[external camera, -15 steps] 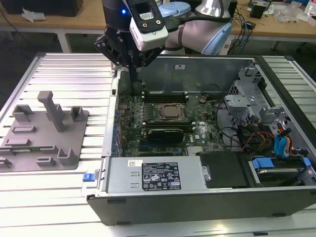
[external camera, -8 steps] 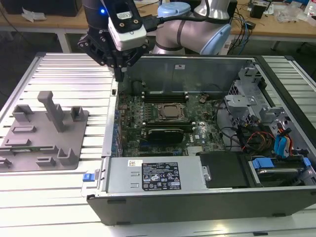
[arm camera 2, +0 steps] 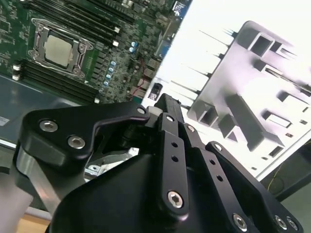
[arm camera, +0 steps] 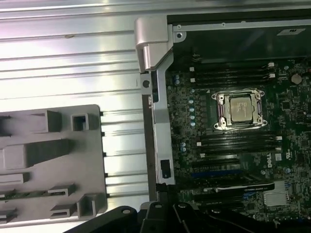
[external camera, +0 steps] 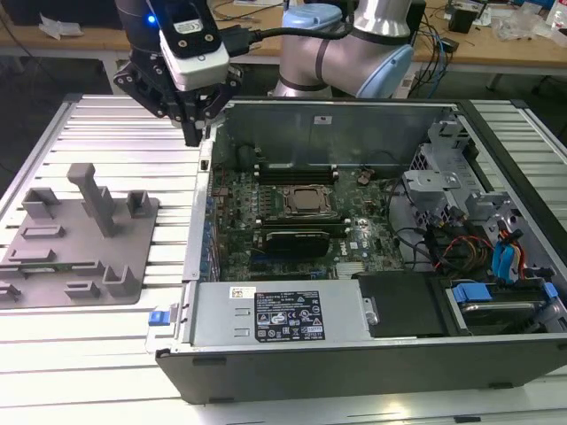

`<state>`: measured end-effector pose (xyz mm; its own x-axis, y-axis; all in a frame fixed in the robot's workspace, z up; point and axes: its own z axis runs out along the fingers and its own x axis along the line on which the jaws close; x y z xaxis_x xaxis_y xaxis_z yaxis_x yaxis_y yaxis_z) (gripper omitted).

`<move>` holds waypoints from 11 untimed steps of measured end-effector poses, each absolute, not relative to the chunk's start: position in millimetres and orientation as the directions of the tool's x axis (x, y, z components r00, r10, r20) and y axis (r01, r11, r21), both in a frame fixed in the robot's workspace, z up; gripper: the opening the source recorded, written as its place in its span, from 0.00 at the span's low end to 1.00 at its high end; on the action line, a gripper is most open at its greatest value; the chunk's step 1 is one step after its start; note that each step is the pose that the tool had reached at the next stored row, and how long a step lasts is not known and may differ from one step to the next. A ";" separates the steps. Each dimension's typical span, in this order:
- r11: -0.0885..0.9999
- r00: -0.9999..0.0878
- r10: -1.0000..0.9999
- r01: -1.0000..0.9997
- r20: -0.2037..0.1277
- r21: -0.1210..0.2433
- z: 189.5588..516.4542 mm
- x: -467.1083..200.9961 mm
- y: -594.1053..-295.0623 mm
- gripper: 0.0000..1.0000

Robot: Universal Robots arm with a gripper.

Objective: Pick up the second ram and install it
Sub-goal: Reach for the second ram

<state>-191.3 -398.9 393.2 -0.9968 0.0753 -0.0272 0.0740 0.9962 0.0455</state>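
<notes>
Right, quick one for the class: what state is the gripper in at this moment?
Gripper: closed, with nothing seen between its fingers, poised over the table beside the computer case.

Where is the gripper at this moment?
In the exterior view the gripper hangs over the computer case's wall on the exterior view's left, between the grey tray and the motherboard.

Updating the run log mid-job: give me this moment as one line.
tool: above case wall, exterior view's left | grasp: none | grey tray: on table beside case | processor: seated
</notes>
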 end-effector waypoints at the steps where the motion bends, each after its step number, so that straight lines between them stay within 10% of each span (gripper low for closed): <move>1: 0.996 -0.997 0.075 0.074 -0.027 0.046 393.2 -193.7 -398.8 0.08; 11: 0.996 -0.997 0.075 0.074 -0.029 0.046 393.2 -219.9 -398.9 0.08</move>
<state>-219.9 -398.9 393.2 -0.9967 0.0753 -0.0294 0.0739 0.9962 0.0457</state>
